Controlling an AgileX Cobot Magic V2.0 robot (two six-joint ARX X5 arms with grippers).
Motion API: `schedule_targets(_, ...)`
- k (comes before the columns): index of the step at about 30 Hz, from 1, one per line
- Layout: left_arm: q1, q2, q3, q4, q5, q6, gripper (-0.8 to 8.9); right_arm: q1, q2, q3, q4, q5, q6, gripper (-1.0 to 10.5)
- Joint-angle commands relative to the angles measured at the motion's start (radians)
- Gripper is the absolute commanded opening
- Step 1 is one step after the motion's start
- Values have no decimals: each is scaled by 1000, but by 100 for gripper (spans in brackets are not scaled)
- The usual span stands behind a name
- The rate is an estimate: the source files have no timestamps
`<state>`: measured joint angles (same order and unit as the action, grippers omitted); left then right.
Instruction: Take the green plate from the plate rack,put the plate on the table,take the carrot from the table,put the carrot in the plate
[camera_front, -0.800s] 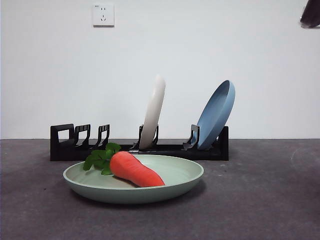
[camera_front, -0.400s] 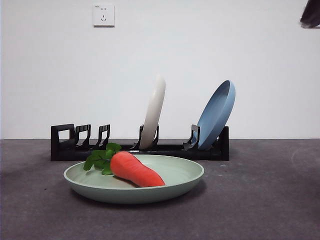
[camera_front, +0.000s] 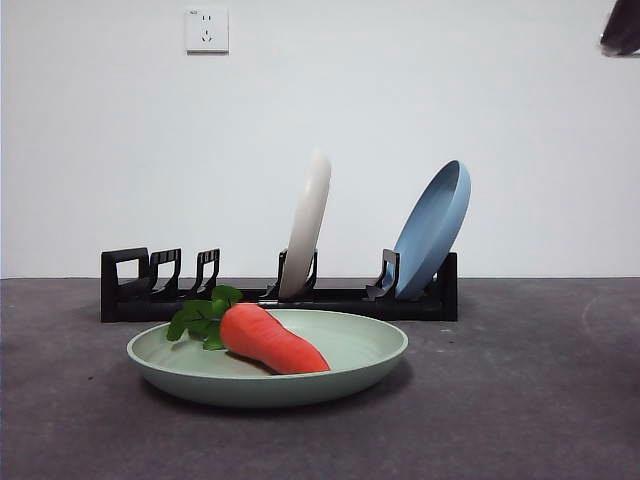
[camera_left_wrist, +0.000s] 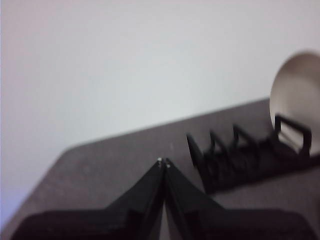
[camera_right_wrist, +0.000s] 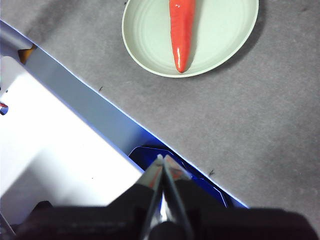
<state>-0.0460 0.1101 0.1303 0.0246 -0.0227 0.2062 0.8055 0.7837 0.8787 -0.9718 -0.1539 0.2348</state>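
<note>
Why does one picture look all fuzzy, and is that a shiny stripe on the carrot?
The left wrist view is the fuzzy one: the plate rack and the cream-white plate look soft and smeared. The front view is sharp, with a soft shadow under the green plate. In the right wrist view the carrot shows a thin white glare stripe.

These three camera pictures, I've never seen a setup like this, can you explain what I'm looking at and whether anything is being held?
It is a two-armed robot at a dark grey table. The front view looks level across it: a bright orange toy carrot lies in a pale mint-green plate, and behind stands a long black plate rack holding a cream-white plate and a light blue plate. The other two views come from cameras on the wrists. The left gripper and the right gripper are both shut and hold nothing.
</note>
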Motion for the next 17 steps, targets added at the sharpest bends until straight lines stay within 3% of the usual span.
schedule_targets(1, 6, -37, -68, 3, 2, -33, -2, 2, -1, -3, 5, 3, -8, 1)
schedule_targets(12, 9, -109, -127, -198, 2, -76, -2, 2, -2, -3, 5, 3, -8, 1)
schedule_targets(17, 9, -108, -127, -206, 26, -80, -2, 2, -1, -3, 5, 3, -8, 1)
